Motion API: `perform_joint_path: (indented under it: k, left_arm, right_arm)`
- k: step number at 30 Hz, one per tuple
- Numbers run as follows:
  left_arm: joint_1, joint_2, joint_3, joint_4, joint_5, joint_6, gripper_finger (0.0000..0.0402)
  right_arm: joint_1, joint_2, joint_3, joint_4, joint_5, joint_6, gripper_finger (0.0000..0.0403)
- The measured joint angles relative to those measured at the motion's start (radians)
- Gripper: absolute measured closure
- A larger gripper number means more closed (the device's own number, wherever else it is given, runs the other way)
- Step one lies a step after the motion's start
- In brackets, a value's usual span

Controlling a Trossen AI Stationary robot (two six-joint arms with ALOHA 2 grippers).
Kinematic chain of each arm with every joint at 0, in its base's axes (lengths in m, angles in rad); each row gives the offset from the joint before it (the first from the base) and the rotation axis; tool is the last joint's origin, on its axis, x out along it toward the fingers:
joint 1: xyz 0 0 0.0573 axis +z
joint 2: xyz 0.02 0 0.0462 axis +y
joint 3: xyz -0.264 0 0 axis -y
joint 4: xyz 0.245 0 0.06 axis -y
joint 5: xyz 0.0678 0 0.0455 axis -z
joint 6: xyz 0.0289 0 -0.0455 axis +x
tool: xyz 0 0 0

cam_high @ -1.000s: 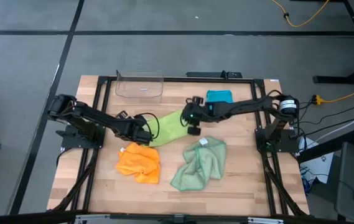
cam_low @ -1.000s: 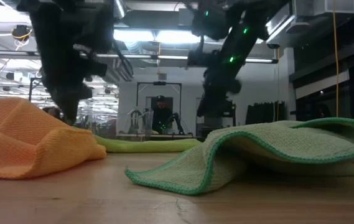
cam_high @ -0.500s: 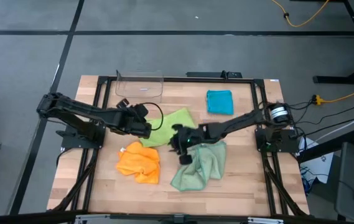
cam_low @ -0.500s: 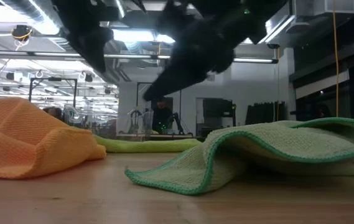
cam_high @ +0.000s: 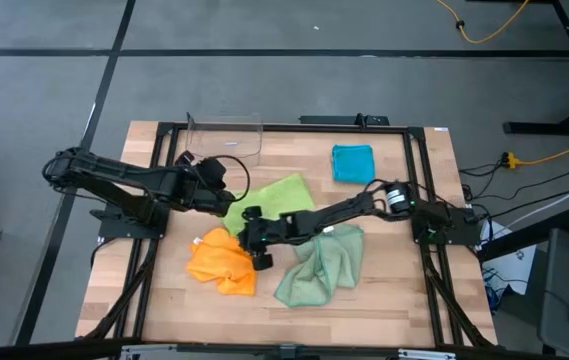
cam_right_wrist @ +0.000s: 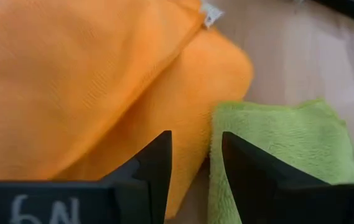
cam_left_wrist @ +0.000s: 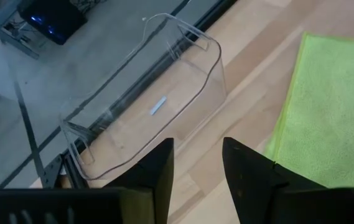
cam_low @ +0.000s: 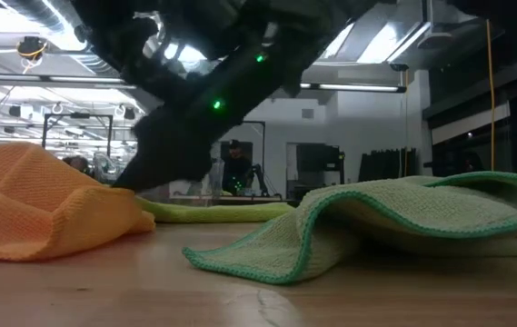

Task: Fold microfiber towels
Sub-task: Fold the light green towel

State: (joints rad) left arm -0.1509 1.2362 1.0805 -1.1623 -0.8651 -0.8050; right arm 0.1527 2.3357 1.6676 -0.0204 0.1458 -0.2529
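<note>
Honestly, here's how it looks to me:

Right gripper (cam_high: 255, 243): reached far across the table, fingers a little apart with nothing between them, hovering over the seam where the orange towel (cam_high: 222, 262) meets the lime green towel (cam_high: 276, 200).
Left gripper (cam_high: 214, 180): also parted and empty, up near the clear bin (cam_high: 224, 137), just off the lime towel's edge.
Main risk: those two cloths touch, so a pinch here could grab both layers, or drag the lime one out of shape.
Second risk: the right arm stretches over the sage towel (cam_high: 320, 263); a low sweep back might snag its raised folds.
Arm clash: both grippers sit close together mid-table, so moves toward each other look tight.
Edges: orange lies near the front-left rail, not much slack there.
Open room: bare wood front-centre and between the teal towel (cam_high: 352, 162) and the lime one.
</note>
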Motion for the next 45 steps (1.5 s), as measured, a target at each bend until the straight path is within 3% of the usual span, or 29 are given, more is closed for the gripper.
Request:
perform_joint_path:
  k: [6, 17, 32, 36, 42, 45]
  left_arm:
    - [0.0, 0.001, 0.0, 0.004, -0.007, 0.001, 0.0275]
    - [0.0, 0.001, 0.0, 0.004, -0.03, 0.004, 0.0275]
    - [0.0, 0.001, 0.0, 0.004, -0.067, 0.004, 0.0276]
    - [0.0, 0.001, 0.0, 0.004, -0.067, 0.004, 0.0276]
    - [0.0, 0.001, 0.0, 0.004, -0.067, 0.004, 0.0276]
    - [0.0, 0.001, 0.0, 0.004, -0.067, 0.004, 0.0276]
  right_arm:
    - [0.0, 0.048, 0.053, 0.001, 0.138, -0.079, 0.026]
    - [-0.007, 0.057, 0.054, 0.027, 0.055, -0.07, 0.026]
    - [-0.039, 0.09, 0.054, 0.101, 0.096, -0.036, 0.0262]
    - [-0.041, 0.09, 0.054, 0.066, 0.097, 0.011, 0.0292]
    - [-0.044, 0.09, 0.054, 0.052, 0.097, 0.008, 0.0388]
    - [-0.044, 0.074, 0.053, 0.048, 0.125, -0.011, 0.0392]
